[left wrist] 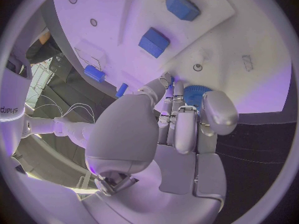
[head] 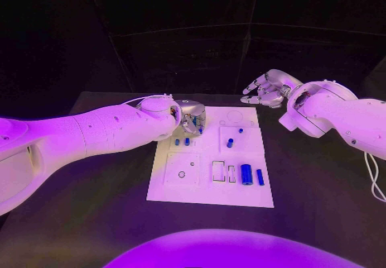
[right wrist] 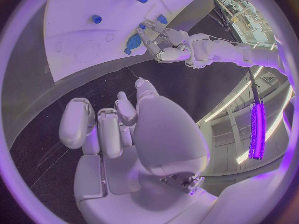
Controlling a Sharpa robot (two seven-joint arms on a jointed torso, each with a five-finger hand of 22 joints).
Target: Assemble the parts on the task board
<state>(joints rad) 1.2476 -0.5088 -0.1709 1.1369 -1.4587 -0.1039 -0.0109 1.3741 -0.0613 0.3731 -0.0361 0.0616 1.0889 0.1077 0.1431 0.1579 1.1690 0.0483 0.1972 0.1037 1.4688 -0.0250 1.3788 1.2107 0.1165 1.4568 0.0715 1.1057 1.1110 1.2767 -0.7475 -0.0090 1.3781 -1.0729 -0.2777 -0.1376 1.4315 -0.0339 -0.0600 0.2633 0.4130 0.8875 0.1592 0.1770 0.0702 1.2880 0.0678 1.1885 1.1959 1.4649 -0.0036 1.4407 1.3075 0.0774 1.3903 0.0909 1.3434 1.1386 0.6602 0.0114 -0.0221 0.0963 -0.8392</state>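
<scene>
The white task board (head: 211, 184) lies in the middle of the black table. My left hand (head: 191, 117) hovers over the board's far left corner and pinches a small blue part between thumb and fingers. The same part (right wrist: 132, 43) shows at the left hand (right wrist: 167, 46) in the right wrist view. Two small blue parts (head: 182, 142) stand just below that hand. More blue parts sit mid-board (head: 230, 143) and near the front right (head: 247, 174). My right hand (head: 269, 88) hangs above the far right corner, fingers loosely apart, holding nothing.
The board (left wrist: 224, 45) has round outlines (head: 234, 116) at its far end and rectangular recesses (head: 218, 171) near the front. Blue blocks (left wrist: 154, 42) sit on it ahead of the left hand. Bare black table (head: 322, 184) surrounds the board.
</scene>
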